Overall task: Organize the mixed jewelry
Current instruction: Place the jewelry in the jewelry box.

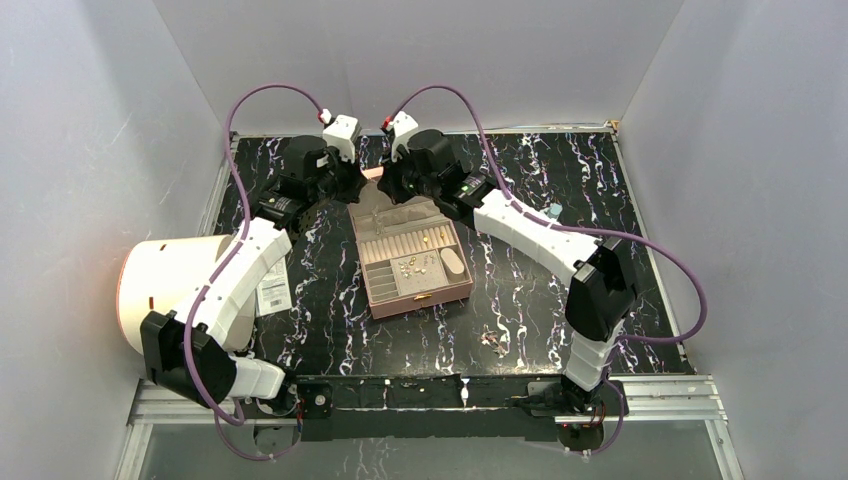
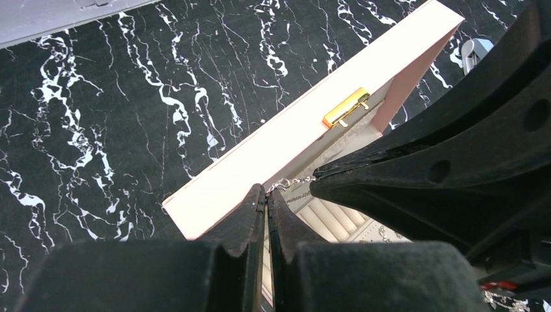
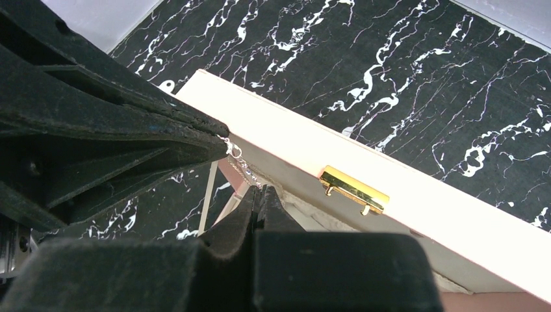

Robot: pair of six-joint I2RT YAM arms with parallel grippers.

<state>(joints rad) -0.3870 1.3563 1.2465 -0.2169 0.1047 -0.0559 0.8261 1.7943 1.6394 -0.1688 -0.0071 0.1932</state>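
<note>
Left wrist view: left gripper and right gripper both clamped on one silvery chain, held above pink box lid, near far edge of table.

We see the box mid-table, rings in its trays, a loose cluster before it rightward and a tag left. Behind, a chain runs between left gripper and right gripper.

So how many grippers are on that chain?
2. The left gripper and the right gripper each pinch the short silvery chain strung between them, over the pink box's open lid.
</note>
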